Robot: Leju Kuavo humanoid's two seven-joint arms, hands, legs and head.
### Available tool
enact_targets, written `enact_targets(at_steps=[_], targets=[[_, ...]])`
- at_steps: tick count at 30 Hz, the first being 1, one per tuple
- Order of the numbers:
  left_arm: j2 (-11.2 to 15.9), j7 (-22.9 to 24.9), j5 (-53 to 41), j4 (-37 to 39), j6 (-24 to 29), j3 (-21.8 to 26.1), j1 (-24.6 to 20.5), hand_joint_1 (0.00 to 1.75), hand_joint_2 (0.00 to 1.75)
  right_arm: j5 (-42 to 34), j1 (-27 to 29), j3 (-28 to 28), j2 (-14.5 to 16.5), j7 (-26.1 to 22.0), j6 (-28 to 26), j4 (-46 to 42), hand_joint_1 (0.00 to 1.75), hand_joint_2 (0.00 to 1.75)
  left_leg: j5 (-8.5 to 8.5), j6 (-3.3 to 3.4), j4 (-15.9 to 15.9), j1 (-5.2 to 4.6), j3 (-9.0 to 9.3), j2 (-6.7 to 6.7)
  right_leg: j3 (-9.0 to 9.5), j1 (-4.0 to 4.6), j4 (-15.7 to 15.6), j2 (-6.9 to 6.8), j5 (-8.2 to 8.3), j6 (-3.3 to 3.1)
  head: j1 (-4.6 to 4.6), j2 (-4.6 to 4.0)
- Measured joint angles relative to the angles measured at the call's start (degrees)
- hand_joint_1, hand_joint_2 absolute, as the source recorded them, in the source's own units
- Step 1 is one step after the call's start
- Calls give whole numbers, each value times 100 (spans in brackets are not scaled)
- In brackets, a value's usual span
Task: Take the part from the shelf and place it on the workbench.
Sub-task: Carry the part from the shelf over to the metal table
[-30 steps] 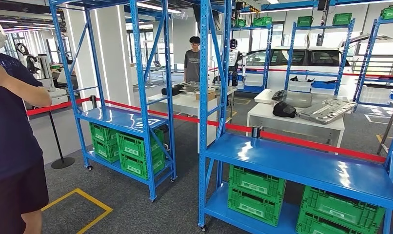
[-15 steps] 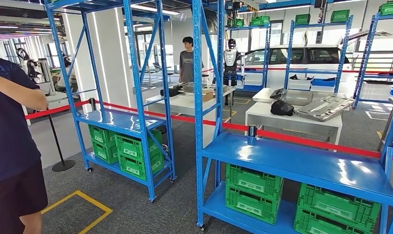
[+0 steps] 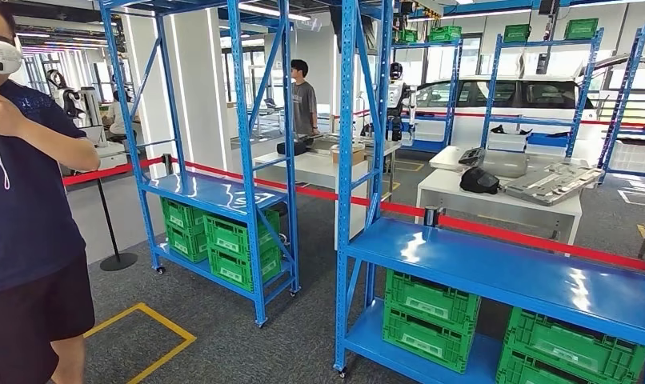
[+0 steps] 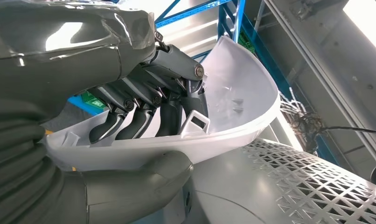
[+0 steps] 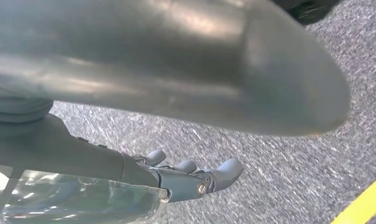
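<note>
One white plastic part (image 4: 233,107) is held in the left hand (image 4: 130,116), as seen in the left wrist view: the dark fingers (image 4: 144,114) are curled inside its hollow, and the thick grey thumb (image 4: 149,179) is pressed against its outer wall from the other side. The part is shaped like a curved, thin-walled shell, smooth and glossy, with a small square clip moulded near the rim just beside the fingers. Its near end is hidden behind the hand's ribbed cover, so its full length cannot be made out. A pale perforated panel (image 4: 312,182) is seen close behind the part.

The right hand (image 5: 191,175) is seen in the right wrist view above grey carpet (image 5: 288,158), its fingers (image 5: 226,169) stretched out, slightly apart, with nothing held; much of that picture is blocked by a blurred grey rounded shape.

In the head view, blue shelves (image 3: 503,268) with green crates (image 3: 427,316) are seen ahead, and a white table (image 3: 495,196) beyond a red barrier. A person (image 3: 31,216) in a dark shirt is cut off at the left edge.
</note>
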Motion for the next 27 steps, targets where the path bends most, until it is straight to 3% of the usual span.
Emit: enact_targets(at_steps=[2, 4, 6, 8, 10, 11, 12, 13, 14, 16, 18, 20, 22, 25, 27], targets=[[-1, -1, 6, -5, -43, -3, -5, 161, 175, 0, -7, 1, 0, -1, 8, -10, 0, 0, -57, -74, 107, -16, -56, -14, 202, -9, -424, 14, 134, -42, 0, 0], [-2, -10, 9, -14, -92, -5, -8, 161, 175, 3, -8, 3, 6, -2, 14, -21, 0, 0, -69, -112, 142, -15, -86, -21, 201, 2, -443, 20, 139, -147, -13, 0], [-1, -30, 3, -41, -119, -2, -7, 161, 175, 7, -7, 4, 6, -6, 3, -22, 0, 0, -137, -151, 231, 8, -128, -17, 207, -14, -448, 15, 152, -206, -22, 0], [5, -55, -3, -89, -136, 3, -8, 161, 175, 7, -11, 2, -4, -17, -16, -26, 0, 0, -417, -210, 692, 36, -342, 0, 210, -33, -454, 10, 161, -256, -38, 0], [14, -74, -4, -122, -154, 4, -3, 161, 175, 7, -11, -10, -10, -27, -22, -45, 0, 0, -765, -257, 1469, 65, -715, 16, 200, -24, -453, 6, 162, -284, -50, 0], [19, -70, -16, -137, -165, 6, 2, 161, 175, 7, -11, -20, -8, -37, -1, -67, 0, 0, -837, -267, 1743, 75, -851, 20, 198, -17, -453, -12, 161, -286, -54, 0], [21, -35, -45, -168, -182, 8, 9, 161, 175, 7, -5, -27, 6, -57, 50, -114, 0, 0, -806, -264, 1824, 80, -897, 25, 201, -11, -453, -32, 160, -287, -56, 0], [20, 39, -72, -221, -199, 17, 13, 161, 175, 7, 6, -24, 41, -82, 142, -200, 0, 0, -671, -250, 1664, 81, -825, 38, 209, -3, -453, -58, 158, -288, -61, 0], [14, 144, -92, -290, -215, 32, 16, 161, 175, 7, 21, -16, 93, -108, 264, -318, 0, 0, -476, -220, 1313, 73, -656, 83, 221, 5, -454, -89, 156, -289, -66, 0], [-6, 358, -78, -411, -227, 76, 15, 161, 175, 7, 56, 3, 235, -138, 508, -605, 0, 0, -181, -143, 525, 21, -275, 289, 238, 36, -456, -148, 147, -279, -69, 0], [-22, 442, -51, -446, -226, 106, 13, 161, 175, 8, 78, 13, 337, -150, 621, -815, 0, 0, -119, -95, 190, -37, -138, 385, 242, 61, -461, -240, 134, -241, -65, 1], [-28, 431, -46, -445, -226, 116, 11, 161, 175, 8, 84, 36, 378, -173, 620, -916, 0, 0, -84, -56, 139, -41, -131, 265, 256, 62, -480, -341, 125, -183, -62, 1], [-43, 400, -51, -426, -226, 115, -5, 161, 175, 7, 80, 68, 368, -205, 566, -946, 0, 0, 2, 8, 36, -19, -77, 152, 201, 54, -330, -276, 20, -155, -53, 0], [-78, 361, -65, -374, -226, 89, -12, 161, 175, 7, 88, 110, 308, -236, 461, -939, 0, 0, 80, 80, -20, -18, -73, -10, -277, 50, 688, -40, -445, -194, -24, 0], [-88, 343, -74, -349, -224, 71, -5, 161, 175, 8, 99, 140, 280, -243, 413, -916, 0, 0, 88, 87, -13, -28, -86, -136, -516, 48, 1155, -4, -563, -157, -16, 0]])
